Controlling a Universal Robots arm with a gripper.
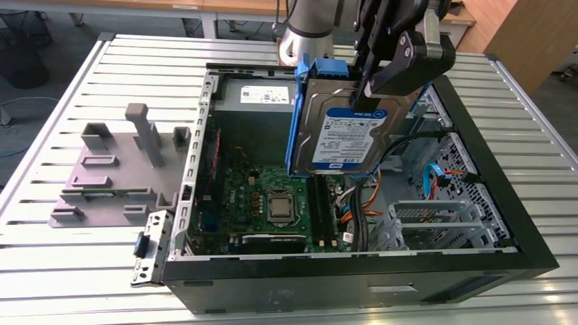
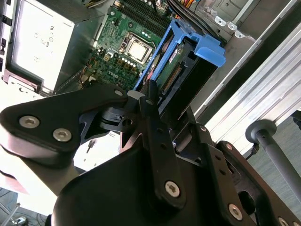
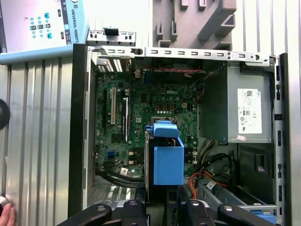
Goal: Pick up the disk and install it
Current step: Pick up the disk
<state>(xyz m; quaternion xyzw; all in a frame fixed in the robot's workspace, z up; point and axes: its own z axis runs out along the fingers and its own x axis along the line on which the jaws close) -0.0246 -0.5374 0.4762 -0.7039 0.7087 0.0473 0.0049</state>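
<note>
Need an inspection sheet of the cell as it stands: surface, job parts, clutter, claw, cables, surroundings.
Surface: slatted metal table carrying an open computer case.
Job's things: disk in its blue bracket, held upright above the case's inside, not yet in a bay.
Clutter: grey plastic fixture on the table, to the exterior view's left of the case.
Claw: claw shut on the disk's upper end.
Cables: orange, blue and black cables loose inside the case, near the disk's lower end.
Surroundings: control tablet beside the case; a hand at the table's edge in the first wrist view.
</note>
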